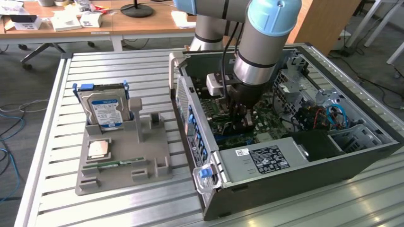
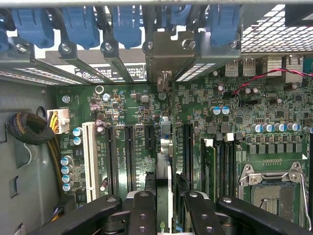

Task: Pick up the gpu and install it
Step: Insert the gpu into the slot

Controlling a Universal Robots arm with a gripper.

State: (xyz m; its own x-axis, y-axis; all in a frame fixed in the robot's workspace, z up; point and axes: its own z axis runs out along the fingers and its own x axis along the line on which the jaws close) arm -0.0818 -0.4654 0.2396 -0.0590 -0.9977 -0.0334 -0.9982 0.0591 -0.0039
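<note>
The case (image 1: 315,182) is open on top, and the arm (image 1: 259,52) fills its middle. The power supply (image 1: 268,158), drive cage (image 1: 356,137) and cables (image 1: 331,116) hem it in. At the board, the gripper (image 2: 167,200), clamped on the gpu (image 2: 165,147), stands between bare slots (image 2: 129,156). Blue latches (image 2: 78,22) crowd the rear wall, and a cable bundle (image 2: 27,127) blocks one side.

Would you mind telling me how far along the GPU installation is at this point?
Pick-up looks done: the hand is shut on the gpu inside the computer case. In hand: the card stands edge-on over the slots of the motherboard, its bracket at the rear openings. Left: I cannot tell whether it is seated, and the hand has not released it.
</note>
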